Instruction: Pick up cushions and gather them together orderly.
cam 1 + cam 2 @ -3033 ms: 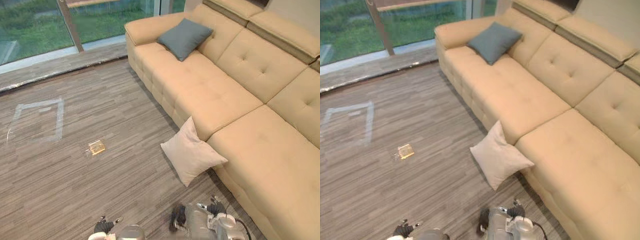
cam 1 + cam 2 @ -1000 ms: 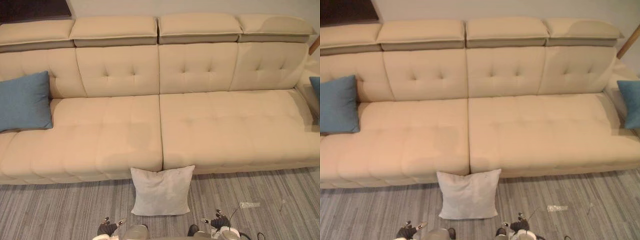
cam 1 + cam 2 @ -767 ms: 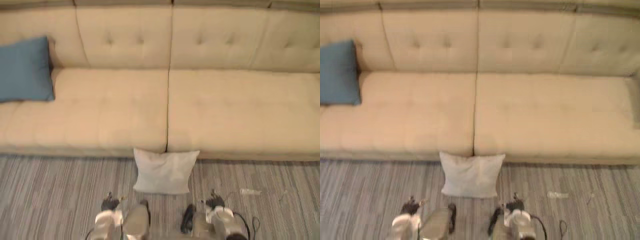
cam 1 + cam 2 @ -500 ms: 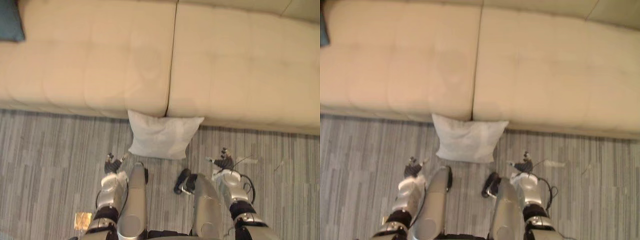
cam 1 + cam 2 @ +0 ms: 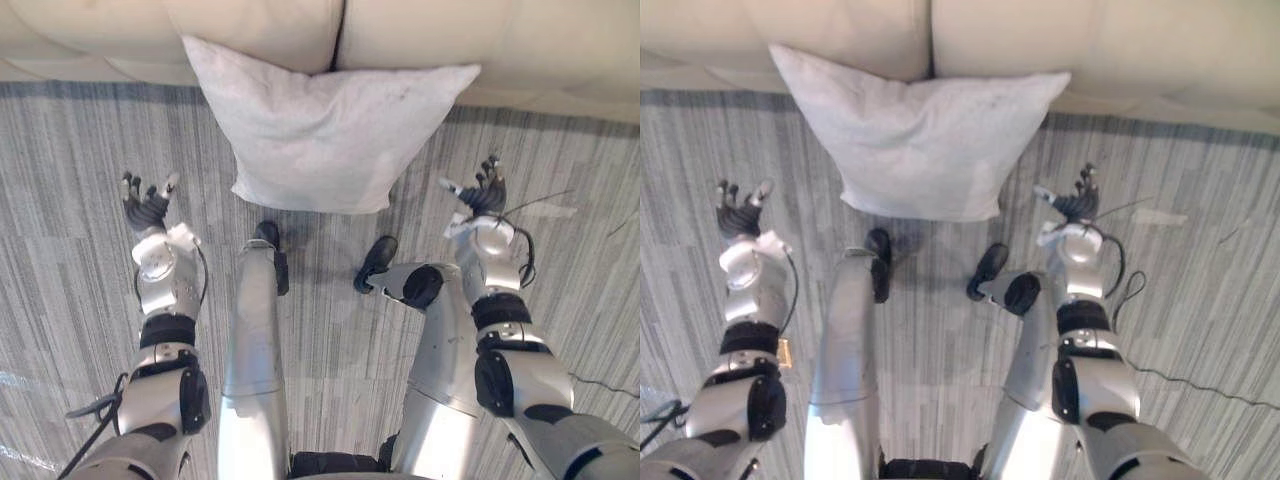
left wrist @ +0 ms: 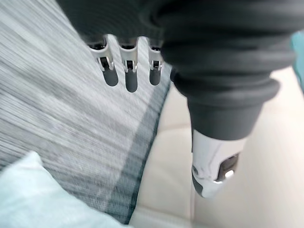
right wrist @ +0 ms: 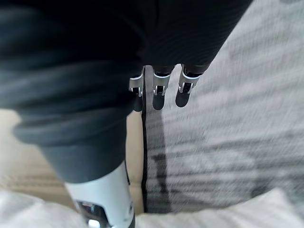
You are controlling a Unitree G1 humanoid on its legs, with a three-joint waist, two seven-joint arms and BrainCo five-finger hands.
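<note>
Left eye view first: the white cushion (image 5: 325,130) is down on the grey striped floor (image 5: 70,270), top edge pushed up against the front edge of the beige sofa (image 5: 250,25), right under the seam between two seat sections. The left hand (image 5: 148,208) hovers over the floor just off the cushion's lower left corner. The right hand (image 5: 484,195) is near the cushion's right edge. Both are clear of the fabric, with fingers loose and spread and nothing in them.

Right eye view, same deal from a hair to the side: the cushion sits between the two hands and neither one touches it.

Left wrist view: the fingers (image 6: 128,78) hang straight in a row and the thumb (image 6: 211,175) sticks out well apart from them, so the hand is relaxed and empty. Past them the floor runs into the sofa's base, and one pale corner of the cushion pokes in nearby.

Right wrist view: pretty much a mirror of that. The fingers (image 7: 159,95) are straight and the thumb (image 7: 107,199) is off on its own, nothing grasped. Striped floor shows past the fingertips, and the cushion's fabric shows close to the thumb, though I can't tell if they touch.
</note>
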